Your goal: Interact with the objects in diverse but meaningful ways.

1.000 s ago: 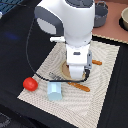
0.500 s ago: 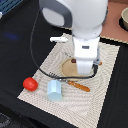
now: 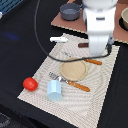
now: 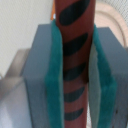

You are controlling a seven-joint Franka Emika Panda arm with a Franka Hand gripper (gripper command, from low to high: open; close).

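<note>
In the wrist view my gripper (image 4: pixel 75 80) is shut on the brown sausage stick (image 4: pixel 74 45), which has dark stripes and stands between the green pads (image 4: pixel 54 75). In the exterior view the white arm hangs over the placemat's far edge, and its fingers are hard to make out. A dark stub (image 3: pixel 82 45) pokes out beside the hand; it may be the sausage. The small red tomato (image 3: pixel 30 83) and the pale blue cup (image 3: pixel 54 90) rest on the mat's near side. The white flat piece (image 3: pixel 59 39) lies on the dark table. A grey pot (image 3: pixel 70 11) stands at the back.
A tan plate (image 3: pixel 75 70) sits mid-mat on the striped placemat (image 3: pixel 100 100), with a knife (image 3: pixel 93 61) behind it and a fork (image 3: pixel 75 84) in front. A brown board (image 3: pixel 62 22) carries the pot. Another bowl (image 3: pixel 124 19) shows at the exterior view's right edge.
The arm has risen and shifted back from over the plate toward the mat's far edge, uncovering the plate. The tomato and cup stay put.
</note>
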